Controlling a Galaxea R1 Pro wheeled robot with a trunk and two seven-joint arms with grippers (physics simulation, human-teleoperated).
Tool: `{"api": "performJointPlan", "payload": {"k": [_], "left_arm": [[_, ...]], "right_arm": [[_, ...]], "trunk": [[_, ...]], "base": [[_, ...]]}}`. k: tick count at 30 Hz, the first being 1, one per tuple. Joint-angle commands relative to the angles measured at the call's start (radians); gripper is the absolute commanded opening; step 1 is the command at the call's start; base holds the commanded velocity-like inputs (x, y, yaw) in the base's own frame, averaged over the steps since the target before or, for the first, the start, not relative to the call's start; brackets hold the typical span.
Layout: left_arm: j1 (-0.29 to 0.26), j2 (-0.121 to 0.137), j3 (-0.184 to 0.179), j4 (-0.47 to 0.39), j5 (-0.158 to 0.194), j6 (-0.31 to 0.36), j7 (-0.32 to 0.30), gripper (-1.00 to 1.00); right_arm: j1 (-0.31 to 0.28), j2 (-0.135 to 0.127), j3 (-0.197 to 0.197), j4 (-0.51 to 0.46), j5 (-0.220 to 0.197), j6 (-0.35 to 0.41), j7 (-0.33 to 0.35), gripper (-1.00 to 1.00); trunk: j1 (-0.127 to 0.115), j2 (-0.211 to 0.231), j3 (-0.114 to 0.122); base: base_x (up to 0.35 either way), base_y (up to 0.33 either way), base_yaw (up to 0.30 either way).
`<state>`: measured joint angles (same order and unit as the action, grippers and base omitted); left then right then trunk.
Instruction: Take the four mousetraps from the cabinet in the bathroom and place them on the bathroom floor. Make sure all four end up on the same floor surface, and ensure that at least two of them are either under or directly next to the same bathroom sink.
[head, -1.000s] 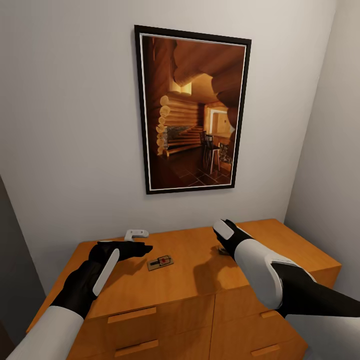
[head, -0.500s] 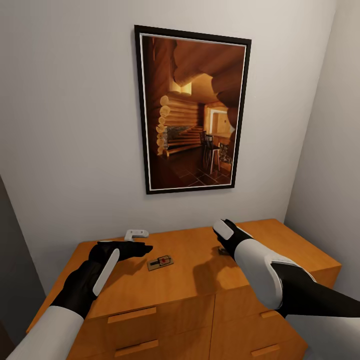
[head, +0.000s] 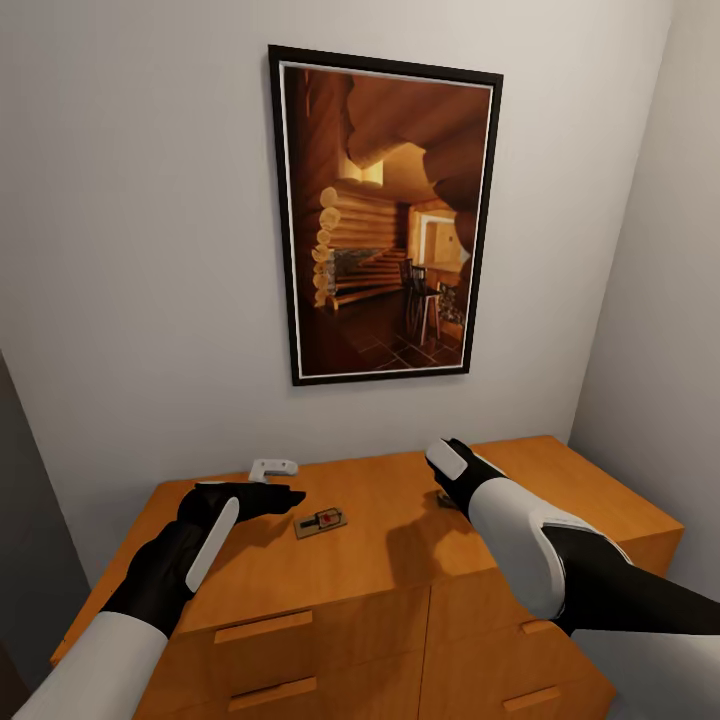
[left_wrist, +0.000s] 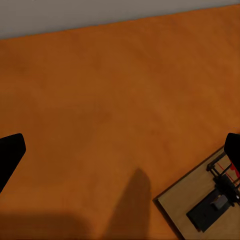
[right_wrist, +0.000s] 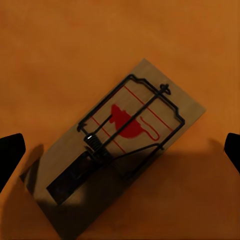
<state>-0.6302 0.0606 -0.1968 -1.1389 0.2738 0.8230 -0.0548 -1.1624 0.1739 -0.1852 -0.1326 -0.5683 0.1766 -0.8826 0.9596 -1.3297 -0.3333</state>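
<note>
Two mousetraps lie on top of the orange-brown cabinet (head: 380, 560). One mousetrap (head: 321, 521) rests near the middle of the top, just right of my left gripper (head: 287, 494), and it shows at the edge of the left wrist view as mousetrap (left_wrist: 205, 205). My left gripper (left_wrist: 122, 150) is open over bare wood. The other mousetrap (right_wrist: 125, 145), with a red mouse print, lies flat directly below my open right gripper (right_wrist: 122, 150), between its spread fingers (right_wrist: 10, 152) and apart from them. In the head view my right gripper (head: 446, 488) hangs over this mousetrap (head: 446, 501), mostly covering it.
A framed picture (head: 385, 215) hangs on the white wall behind the cabinet. A small white part of my left gripper shows at the back of the top near the wall. A side wall (head: 660, 330) closes in on the right. Drawer handles (head: 262, 627) face me.
The wall picture and cabinet sit a few pixels higher in the view, so the camera has nudged. Both grippers and both mousetraps stay where they were.
</note>
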Motion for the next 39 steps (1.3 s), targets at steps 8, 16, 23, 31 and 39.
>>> {"api": "performJointPlan", "payload": {"k": [8,16,23,31,39], "left_arm": [[-0.001,0.001,-0.001,-0.002,-0.004,0.003,-0.004,1.0],[-0.001,0.001,-0.001,-0.002,-0.004,0.002,-0.004,1.0],[-0.001,0.001,-0.001,-0.001,-0.004,0.002,-0.004,1.0],[-0.001,0.0,-0.001,-0.001,-0.004,0.002,-0.002,1.0],[0.0,0.0,-0.001,0.001,-0.005,0.002,-0.001,1.0]], "right_arm": [[0.0,0.001,-0.008,-0.005,0.008,0.012,-0.004,1.0],[0.0,0.001,-0.008,-0.008,0.008,0.012,-0.004,1.0],[0.0,0.001,-0.008,-0.009,0.008,0.013,-0.004,1.0],[0.0,0.001,-0.007,-0.01,0.008,0.013,-0.004,1.0],[0.0,0.001,-0.007,-0.01,0.008,0.014,-0.004,1.0]], "trunk": [[0.015,-0.029,-0.014],[0.015,-0.029,-0.014],[0.015,-0.029,-0.014],[0.015,-0.029,-0.014],[0.015,-0.029,-0.014]], "base": [[0.0,0.0,0.0],[0.0,0.0,0.0],[0.0,0.0,0.0],[0.0,0.0,0.0],[0.004,0.001,0.0]]}}
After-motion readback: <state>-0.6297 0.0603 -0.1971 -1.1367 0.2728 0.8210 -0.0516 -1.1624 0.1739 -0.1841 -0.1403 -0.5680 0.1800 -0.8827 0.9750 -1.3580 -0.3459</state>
